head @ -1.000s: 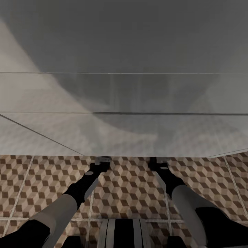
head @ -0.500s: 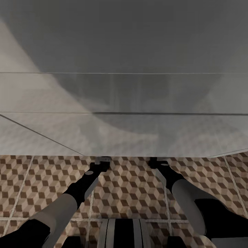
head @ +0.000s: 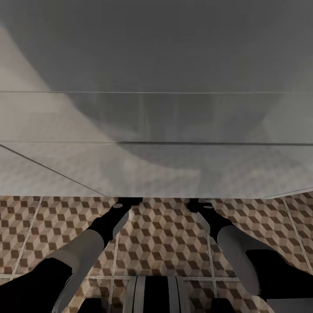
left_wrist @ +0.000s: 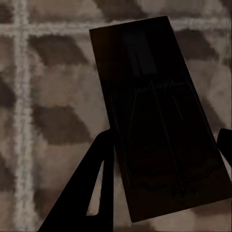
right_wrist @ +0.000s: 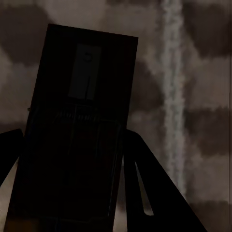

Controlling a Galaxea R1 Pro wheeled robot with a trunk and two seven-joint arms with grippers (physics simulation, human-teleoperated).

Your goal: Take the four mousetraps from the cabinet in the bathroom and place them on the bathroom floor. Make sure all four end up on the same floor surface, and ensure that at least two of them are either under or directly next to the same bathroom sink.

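Note:
Over the cube-patterned bathroom floor (left_wrist: 48,96), my left gripper (left_wrist: 164,140) is shut on a dark flat mousetrap (left_wrist: 154,96), one finger against each long edge. My right gripper (right_wrist: 72,140) is shut on a second dark mousetrap (right_wrist: 84,72) above the same tiles (right_wrist: 193,96). In the head view both forearms, left (head: 108,224) and right (head: 213,224), reach forward low over the floor (head: 165,234). Their fingertips pass under the front edge of a large pale grey body (head: 156,130); I cannot tell whether it is the sink. The cabinet is out of view.
The grey body spans the whole width of the head view and overhangs the floor just ahead of my arms. My dark base (head: 154,295) sits at the near edge. Patterned tiles lie open to either side of the arms.
My left arm has pushed forward, and its gripper head, seen before at the grey edge, is still in view there. The right arm shifted slightly earlier and is now still.

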